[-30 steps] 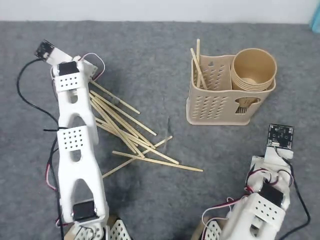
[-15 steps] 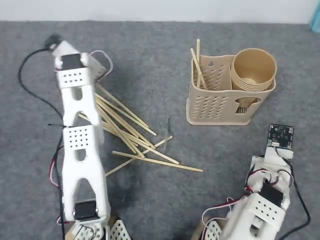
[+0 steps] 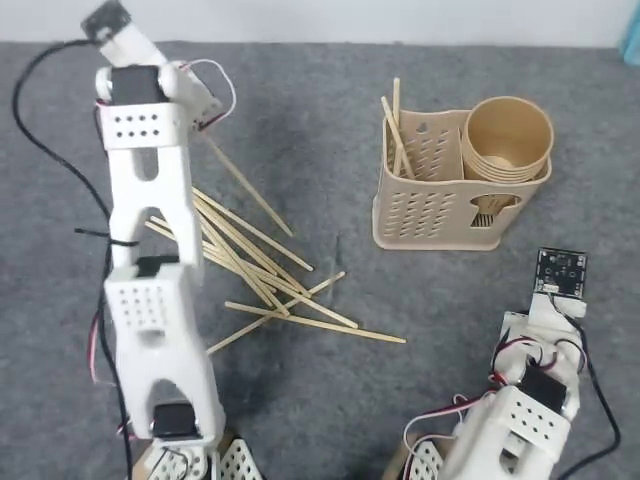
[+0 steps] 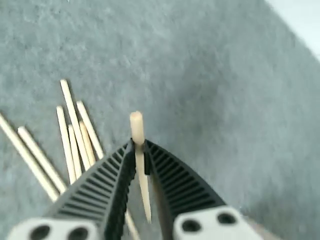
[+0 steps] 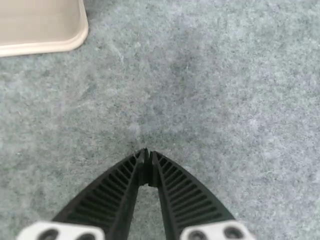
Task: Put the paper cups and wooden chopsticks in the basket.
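Wooden and pale, one chopstick [image 4: 136, 125] is pinched between the ribbed fingers of my left gripper [image 4: 139, 145], its blunt end poking out past my fingertips. From above, it slants away from my left arm at the far left of the table, its other tip near the loose chopsticks [image 3: 250, 265] lying criss-crossed on the grey carpet [image 3: 330, 90]. The basket [image 3: 430, 215] stands well apart to the right, with stacked paper cups [image 3: 510, 135] in its right compartment and a few stowed chopsticks [image 3: 396, 125] leaning in its left. My right gripper [image 5: 148, 152] hangs over bare carpet near the basket's corner, fingers pressed together on nothing
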